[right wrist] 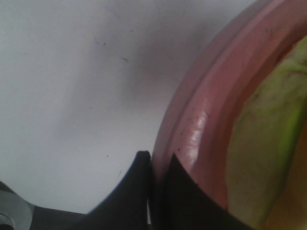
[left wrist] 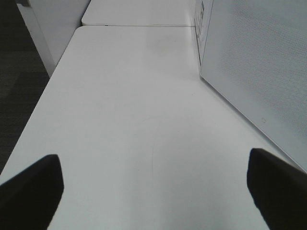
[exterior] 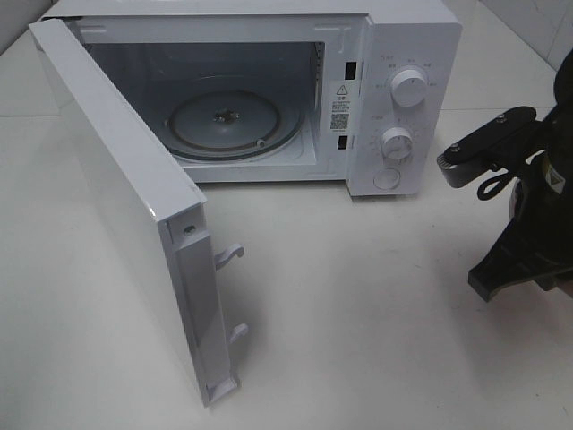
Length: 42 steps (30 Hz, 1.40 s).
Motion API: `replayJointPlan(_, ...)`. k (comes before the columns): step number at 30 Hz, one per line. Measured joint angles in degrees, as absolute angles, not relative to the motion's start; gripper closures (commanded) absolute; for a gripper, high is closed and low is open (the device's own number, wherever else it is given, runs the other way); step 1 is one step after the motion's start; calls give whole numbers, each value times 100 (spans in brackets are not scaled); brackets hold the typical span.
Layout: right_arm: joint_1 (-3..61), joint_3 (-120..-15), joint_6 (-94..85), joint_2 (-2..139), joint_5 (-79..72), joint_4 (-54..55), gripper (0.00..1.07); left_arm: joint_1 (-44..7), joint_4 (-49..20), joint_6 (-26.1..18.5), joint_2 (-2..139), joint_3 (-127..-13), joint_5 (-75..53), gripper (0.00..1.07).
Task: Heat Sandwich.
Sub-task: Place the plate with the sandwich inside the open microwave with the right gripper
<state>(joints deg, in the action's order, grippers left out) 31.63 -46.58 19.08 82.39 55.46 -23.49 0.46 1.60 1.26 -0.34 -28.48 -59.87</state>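
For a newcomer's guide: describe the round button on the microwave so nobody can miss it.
Find the white microwave with its door swung open. On the control panel right of the cavity, two knobs stack vertically and the button sits beneath them. Unlike the knobs, it looks flat, with no raised grip.

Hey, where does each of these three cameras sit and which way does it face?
Exterior high: mounted above, looking down at table and open microwave; right arm at the right edge.
Left wrist: on the left arm, facing along the table beside the microwave door; left gripper open.
Right wrist: on the right arm, close on pink plate and sandwich; right gripper shut on the plate's rim.
Shared: exterior and left wrist both show microwave door and table.
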Motion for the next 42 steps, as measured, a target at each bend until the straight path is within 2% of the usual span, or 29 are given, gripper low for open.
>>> replayJointPlan(20,4549,-4658,1925,8182,5798,-2355,107,46,160,126,-34,-2848,-5987,9)
replayJointPlan(35,5151,-4658,1467,8182,5752,-2355,107,46,160,126,-34,-2848,-5987,9)
replayJointPlan(42,5185,-4658,1049,8182,5689,-2349,107,46,160,126,-34,-2848,-5987,9)
